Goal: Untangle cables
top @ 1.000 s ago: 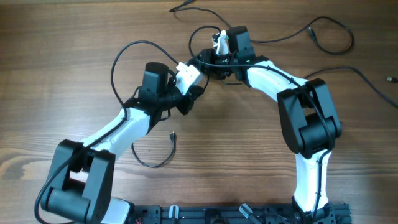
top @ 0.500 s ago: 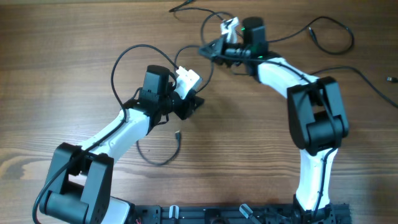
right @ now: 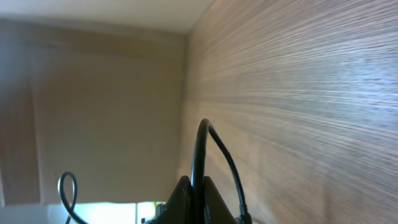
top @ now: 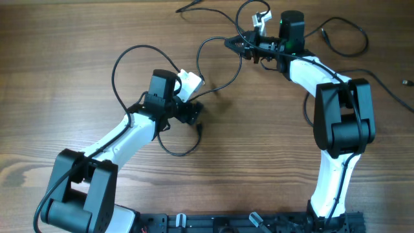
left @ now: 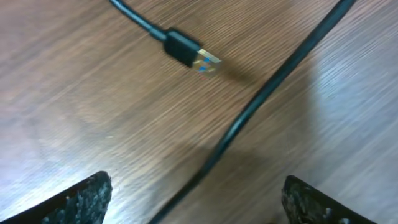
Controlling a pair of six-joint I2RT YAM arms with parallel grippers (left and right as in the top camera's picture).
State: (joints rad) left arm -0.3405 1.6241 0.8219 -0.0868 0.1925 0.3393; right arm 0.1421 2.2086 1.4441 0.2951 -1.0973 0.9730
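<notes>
Over on the wood-grain worktop (top: 77,39), the left end effector (top: 194,111) hangs low with its jaws spread wide, nothing between them but a black cable. Its wrist view shows two rough, pebbled black fingertips (left: 81,199) at the lower corners, and a smooth black strand (left: 261,99) running diagonally across the grain between them. Just beyond lies a slim rectangular plug (left: 186,51) with a glinting metal tip, flat on the wood. Up at the far side, the right end effector (top: 234,45) is clamped tight on a thin rubbery cable (right: 195,155), which arches out of the pinch in a stiff curve. More loose cords (top: 326,35) curl nearby.
</notes>
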